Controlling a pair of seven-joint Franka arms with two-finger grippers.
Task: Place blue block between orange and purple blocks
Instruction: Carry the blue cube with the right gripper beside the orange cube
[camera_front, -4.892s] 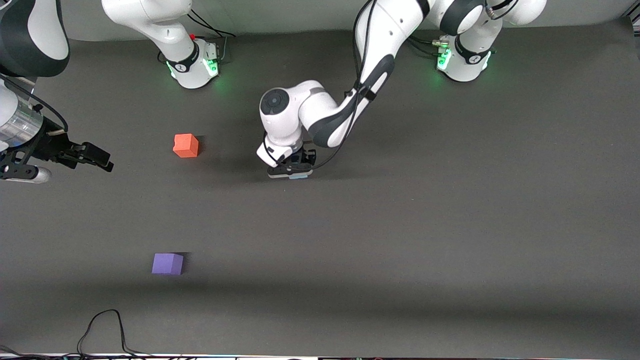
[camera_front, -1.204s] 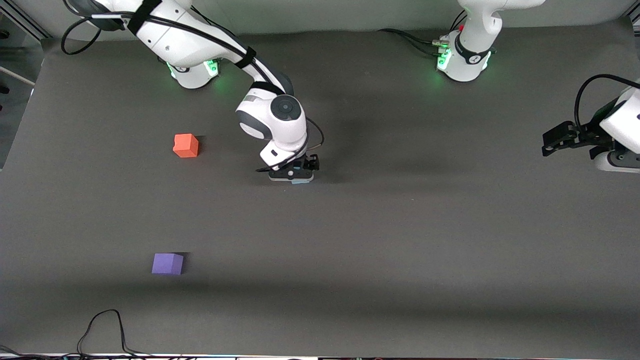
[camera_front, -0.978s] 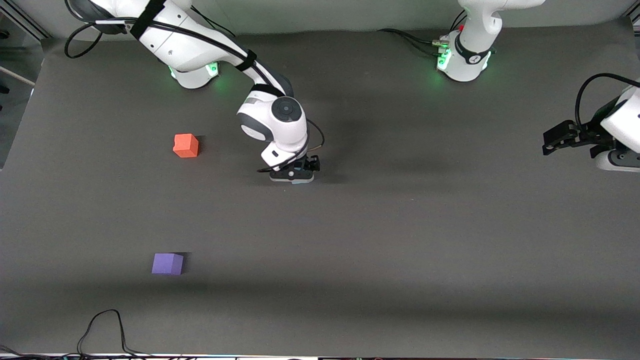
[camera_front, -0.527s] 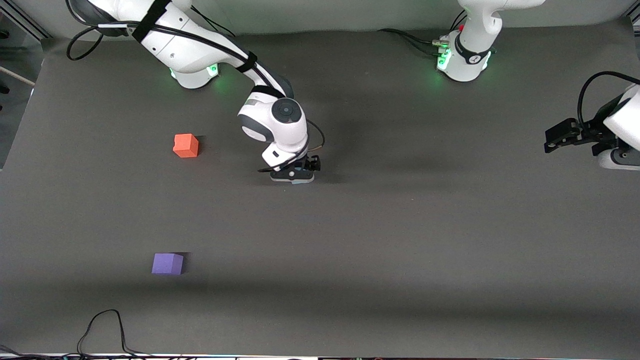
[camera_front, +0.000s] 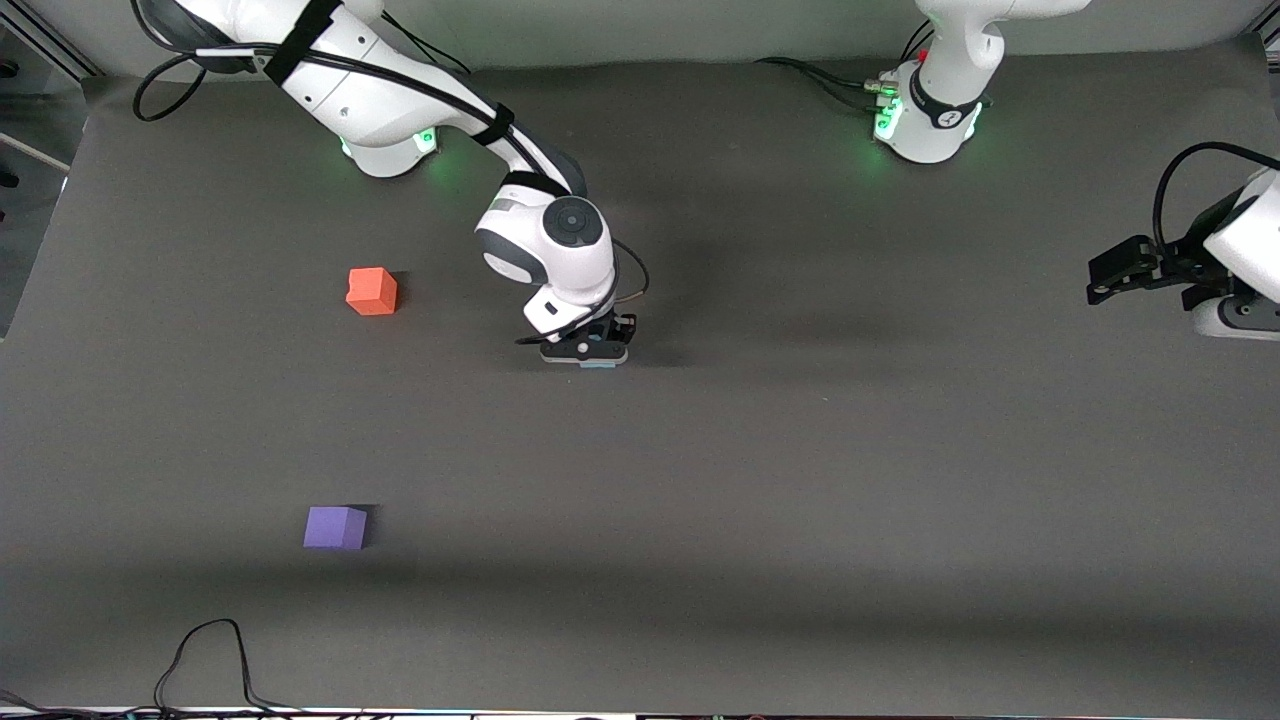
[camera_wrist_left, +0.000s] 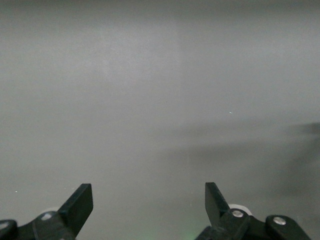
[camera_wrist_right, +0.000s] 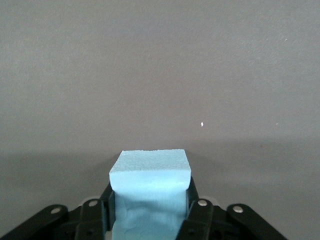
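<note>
We found the right arm's black two-finger tool low over the middle of the dark grey matte desk, clamped on the small light sky-blue matte cube. In the right wrist view the two fingers pressed against opposite sides of that cube, whose top face and front face stood clear of them. In the front view only a thin sliver of the blue block showed beneath the tool, at or just above the desk surface; we could not tell whether it was touching the desk.

The small orange-red matte cube sat on the desk toward the right arm's end, well apart from the tool. The small violet-purple matte cube sat nearer to the front camera than the orange one, at about the same stretch along the desk. The blue block was not between them; it lay off toward the desk's middle, only slightly nearer to the front camera than the orange cube.

The left arm waited at its own end of the desk, its black tool held in the air over the desk's edge region. In the left wrist view its fingers stood spread wide with nothing between them.

A loop of black cable lay at the desk's near edge.
</note>
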